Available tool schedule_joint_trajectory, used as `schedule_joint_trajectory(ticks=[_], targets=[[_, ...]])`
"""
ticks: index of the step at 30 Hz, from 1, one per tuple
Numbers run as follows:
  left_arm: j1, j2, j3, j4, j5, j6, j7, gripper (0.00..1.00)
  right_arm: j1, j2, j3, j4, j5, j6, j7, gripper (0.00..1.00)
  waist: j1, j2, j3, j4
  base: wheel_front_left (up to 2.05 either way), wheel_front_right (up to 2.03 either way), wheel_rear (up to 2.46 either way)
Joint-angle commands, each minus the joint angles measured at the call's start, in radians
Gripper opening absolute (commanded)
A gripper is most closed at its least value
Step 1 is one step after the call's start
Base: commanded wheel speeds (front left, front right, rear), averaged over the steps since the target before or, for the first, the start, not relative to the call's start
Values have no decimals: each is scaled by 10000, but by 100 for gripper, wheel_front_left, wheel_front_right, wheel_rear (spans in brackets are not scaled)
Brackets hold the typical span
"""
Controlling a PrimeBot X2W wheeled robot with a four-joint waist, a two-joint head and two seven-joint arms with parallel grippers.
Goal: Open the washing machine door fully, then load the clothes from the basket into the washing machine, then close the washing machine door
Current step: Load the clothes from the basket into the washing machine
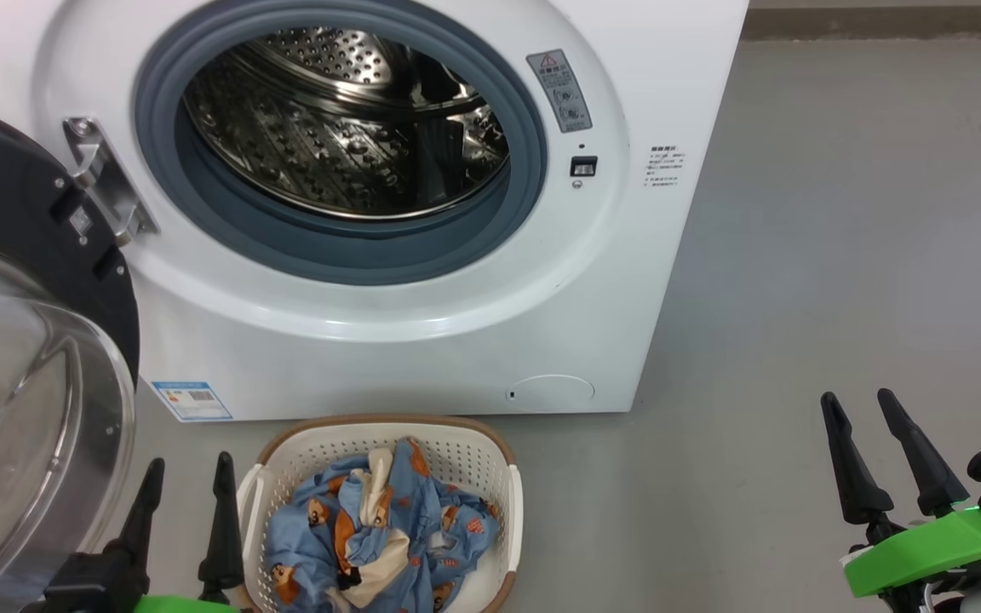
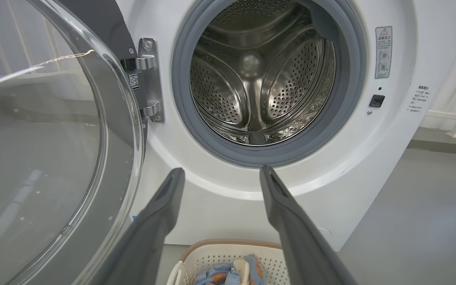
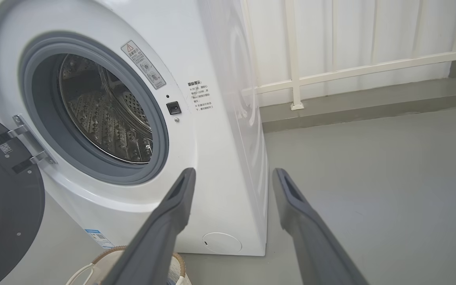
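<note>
The white washing machine [image 1: 422, 340] stands ahead with its steel drum [image 1: 346, 128] showing bare metal inside. Its door [image 1: 22, 366] hangs swung wide at the left, black rim and clear glass bowl toward me, held by a metal hinge [image 1: 103, 183]. On the floor before the machine sits the cream basket [image 1: 465, 451] holding the light-blue printed clothes [image 1: 371, 528]. My left gripper [image 1: 188, 464] is open just left of the basket, beside the door glass. My right gripper [image 1: 858, 398] is open over bare floor, well right of the basket. The drum [image 2: 259, 79] and door [image 2: 46, 158] also fill the left wrist view.
Grey floor [image 1: 840, 255] stretches to the right of the machine. A white railing [image 3: 350, 71] and a low wall ledge run behind the machine's right side. The open door stands close to my left arm.
</note>
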State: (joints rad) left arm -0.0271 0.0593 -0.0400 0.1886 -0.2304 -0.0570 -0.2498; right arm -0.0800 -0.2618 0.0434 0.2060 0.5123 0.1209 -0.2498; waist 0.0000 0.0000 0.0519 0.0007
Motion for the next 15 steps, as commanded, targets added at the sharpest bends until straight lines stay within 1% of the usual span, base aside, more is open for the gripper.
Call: schedule_joint_trajectory(ticks=[1, 15], targets=[[-455, 73, 312, -316, 78, 4, -120, 100, -205, -240, 109, -284, 112, 98, -120, 100, 0, 0, 144, -29, 0, 0, 0], [-816, 20, 184, -394, 198, 82, -120, 100, -476, -345, 69, -475, 221, 98, -120, 100, 0, 0, 1030, -101, 0, 0, 0]])
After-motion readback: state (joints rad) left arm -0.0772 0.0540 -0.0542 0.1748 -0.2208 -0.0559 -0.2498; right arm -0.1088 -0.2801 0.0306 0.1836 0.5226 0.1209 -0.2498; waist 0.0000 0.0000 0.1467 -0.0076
